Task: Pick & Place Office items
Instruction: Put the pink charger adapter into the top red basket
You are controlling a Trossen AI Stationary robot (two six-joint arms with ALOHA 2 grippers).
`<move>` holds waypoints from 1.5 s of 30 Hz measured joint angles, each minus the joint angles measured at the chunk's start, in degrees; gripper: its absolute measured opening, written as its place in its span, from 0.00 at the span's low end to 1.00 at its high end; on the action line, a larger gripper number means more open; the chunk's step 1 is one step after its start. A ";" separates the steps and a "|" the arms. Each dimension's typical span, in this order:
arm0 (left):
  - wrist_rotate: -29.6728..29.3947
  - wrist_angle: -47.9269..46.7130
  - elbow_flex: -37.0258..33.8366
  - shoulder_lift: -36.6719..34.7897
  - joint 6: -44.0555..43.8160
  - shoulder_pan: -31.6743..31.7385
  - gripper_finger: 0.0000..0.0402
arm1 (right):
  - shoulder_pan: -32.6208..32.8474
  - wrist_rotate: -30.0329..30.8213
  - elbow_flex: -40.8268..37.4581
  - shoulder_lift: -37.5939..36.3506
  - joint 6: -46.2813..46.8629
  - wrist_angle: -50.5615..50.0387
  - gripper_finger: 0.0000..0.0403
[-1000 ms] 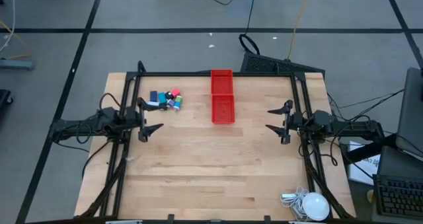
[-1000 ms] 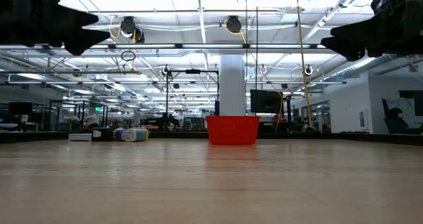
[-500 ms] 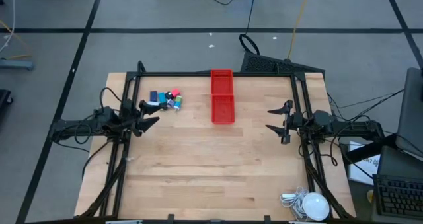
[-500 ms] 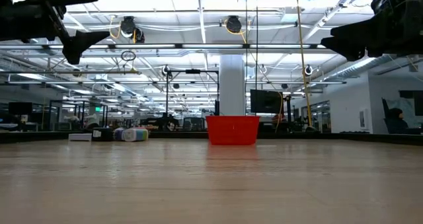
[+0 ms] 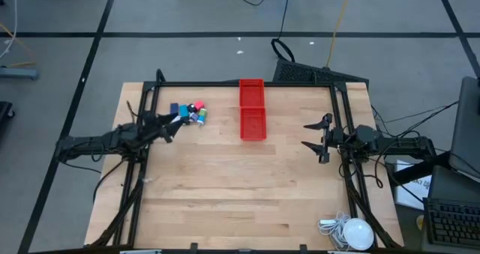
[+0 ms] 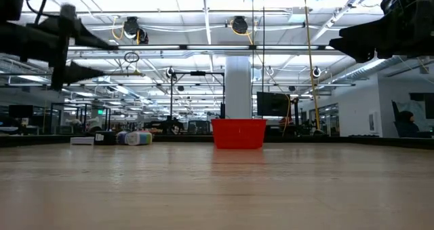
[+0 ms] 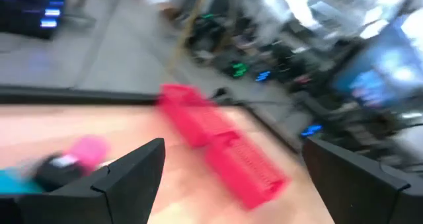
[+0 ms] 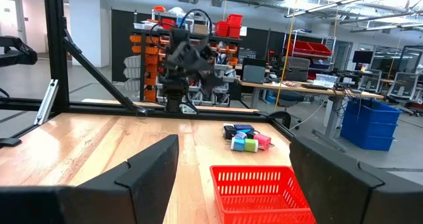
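Left end effector (image 5: 171, 127) open, near small blocky office items (image 5: 188, 112) | right end effector (image 5: 315, 136) open | slatted red plastic tray (image 5: 252, 112)

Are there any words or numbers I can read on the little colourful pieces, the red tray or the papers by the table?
None can be read.
Small colourful office pieces: no lettering can be made out.
Long red plastic tray: plain, no label visible.
White sheet beside the wooden table, right side: dark print, too small to read.
Black keyboard: keys too small to read.
Room behind, low view: signs too blurred to read.
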 joint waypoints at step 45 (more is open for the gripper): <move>22.15 -31.34 60.88 98.47 27.21 38.00 0.90 | -0.02 3.08 0.00 0.00 -3.21 0.02 0.69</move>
